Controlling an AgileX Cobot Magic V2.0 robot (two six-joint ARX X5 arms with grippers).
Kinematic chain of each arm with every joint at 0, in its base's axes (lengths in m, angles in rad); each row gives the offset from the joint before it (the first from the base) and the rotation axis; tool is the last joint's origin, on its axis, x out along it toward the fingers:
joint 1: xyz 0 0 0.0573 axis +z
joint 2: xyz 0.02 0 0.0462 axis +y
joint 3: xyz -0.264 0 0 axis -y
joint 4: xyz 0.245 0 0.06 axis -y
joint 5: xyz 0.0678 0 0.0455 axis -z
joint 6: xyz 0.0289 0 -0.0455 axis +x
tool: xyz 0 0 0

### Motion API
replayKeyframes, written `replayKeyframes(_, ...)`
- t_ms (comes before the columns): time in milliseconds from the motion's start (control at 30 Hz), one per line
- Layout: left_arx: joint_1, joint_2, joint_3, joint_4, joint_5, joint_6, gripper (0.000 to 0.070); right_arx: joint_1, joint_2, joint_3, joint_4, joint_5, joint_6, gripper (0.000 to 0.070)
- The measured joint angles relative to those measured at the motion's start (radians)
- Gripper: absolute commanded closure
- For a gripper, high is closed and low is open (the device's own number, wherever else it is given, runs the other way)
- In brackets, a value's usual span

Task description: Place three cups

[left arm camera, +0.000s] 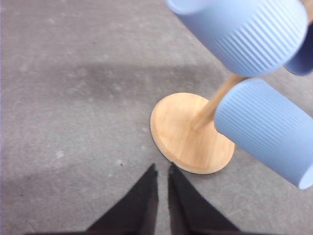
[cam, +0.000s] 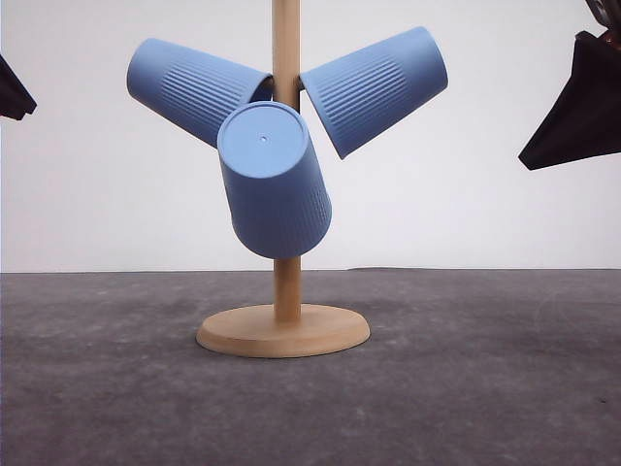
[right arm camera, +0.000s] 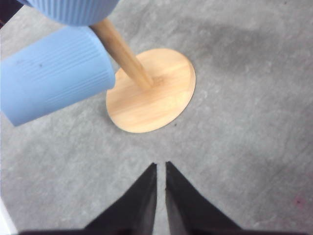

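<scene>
Cups first: we see all three hung mouth-inward on a wooden stand, each slipped over a peg we cannot see because the cup hides it. The left cup [cam: 194,89] slants up and away to the left of the pole [cam: 286,39], the right cup [cam: 376,89] slants up to the right, and the front cup [cam: 274,180] points its flat bottom toward the camera, sitting lower than the other two and covering part of the pole. Each one tilts bottom-up, which we judge is what keeps it seated: its weight slides it down the angled peg toward the pole rather than off the end.

The round base [cam: 283,330] rests flat on the grey worktop [cam: 485,388] and looks broad enough to carry the three cups spread around the pole.

Our left gripper [left arm camera: 162,172] hangs above the worktop just beside the edge of the base, its fingers [left arm camera: 146,196] pressed nearly together with only a thin slit between them and nothing in it. Our right gripper [right arm camera: 161,169] is likewise clenched on nothing, poised above the worktop near the base [right arm camera: 151,93]. In the front view both arms sit high and wide at the picture's edges, well apart from the stand.

With every cup on the stand and both grippers empty and clear, we judge the task complete.
</scene>
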Motion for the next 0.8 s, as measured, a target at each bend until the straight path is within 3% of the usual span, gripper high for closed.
replayKeyframes(400,0.0,-0.012,-0.003,0.006,0.0,0.003,0.07,0.0,0.0,0.0,0.004,-0.001,-0.002,0.0687)
replayKeyframes(500,0.014,-0.08,-0.072,0.106,-0.011,0.051,0.07,0.0,0.0,0.0,0.006,-0.001,-0.002,0.0687)
replayKeyframes(567,0.022,-0.156,-0.177,0.209,-0.057,0.073,0.07,0.0,0.0,0.0,0.007,-0.002,-0.002,0.0687)
replayKeyframes(667,0.022,-0.303,-0.366,0.326,-0.193,0.073,0.07,0.0,0.0,0.0,0.009,-0.002,-0.002,0.0687)
replayKeyframes(800,0.037,-0.511,-0.533,0.327,-0.354,0.047,0.07,0.0,0.0,0.0,0.01,-0.002,-0.002,0.0687)
